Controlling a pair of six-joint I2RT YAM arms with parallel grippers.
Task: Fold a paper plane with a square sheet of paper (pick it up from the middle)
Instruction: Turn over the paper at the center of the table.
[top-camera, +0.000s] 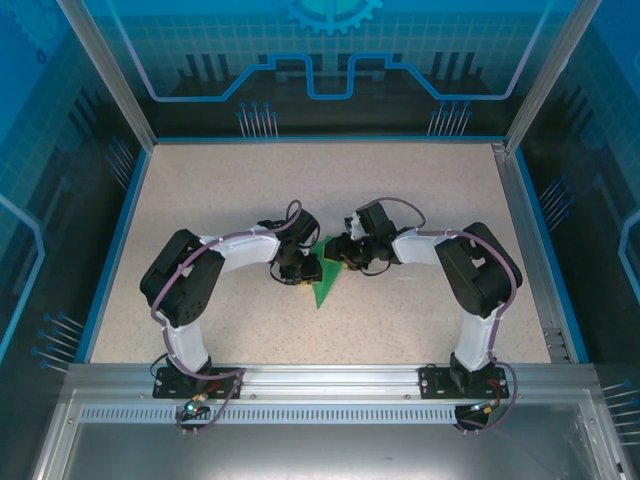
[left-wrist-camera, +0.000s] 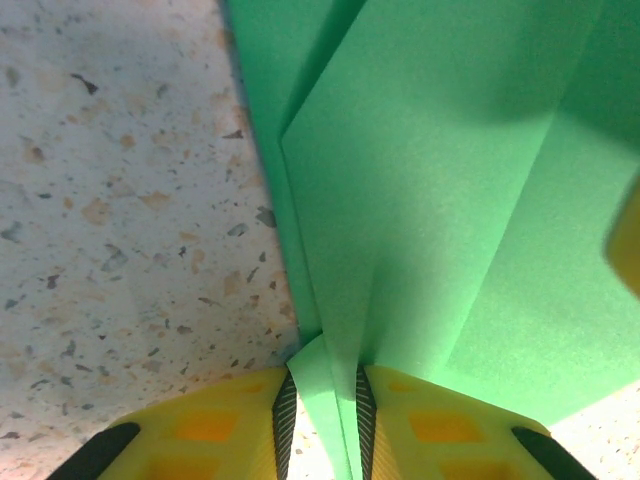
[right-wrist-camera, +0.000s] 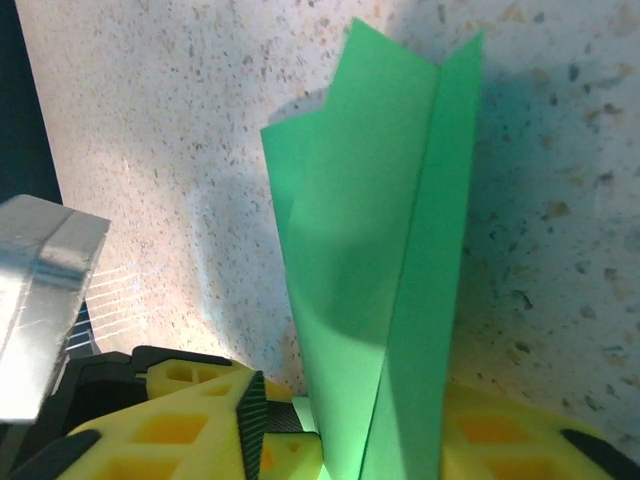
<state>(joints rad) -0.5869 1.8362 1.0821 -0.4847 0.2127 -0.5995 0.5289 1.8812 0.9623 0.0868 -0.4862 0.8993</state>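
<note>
- Left pincer (left-wrist-camera: 322, 405): we see its two yellow fingers (left-wrist-camera: 200, 435) part open, with the folded paper (left-wrist-camera: 430, 200) between them. The black pads (left-wrist-camera: 284, 420) stand apart, with a gap between the left pad and the paper.
- Right pincer (right-wrist-camera: 350, 425): the paper (right-wrist-camera: 380, 250) runs down between its yellow fingers (right-wrist-camera: 170, 430). One black pad (right-wrist-camera: 252, 420) shows beside the sheet, and the other finger's inner face is hidden behind it. This pincer is part open.
- Paper, left wrist view: bright green and partly folded. Layered flaps with straight creases spread away from the pincer over the counter (left-wrist-camera: 120, 200).
- Paper, right wrist view: a long centre fold runs away from the pincer, with a flap on each side ending in a point. The speckled counter (right-wrist-camera: 560, 200) lies behind it.
- Top view: the left pincer (top-camera: 300, 268) and right pincer (top-camera: 342, 255) meet near the middle of the counter (top-camera: 250, 190). The paper (top-camera: 325, 278) sits between them, one pointed end reaching toward the near edge.
- We cannot tell whether the paper rests on the counter or is lifted off it.
</note>
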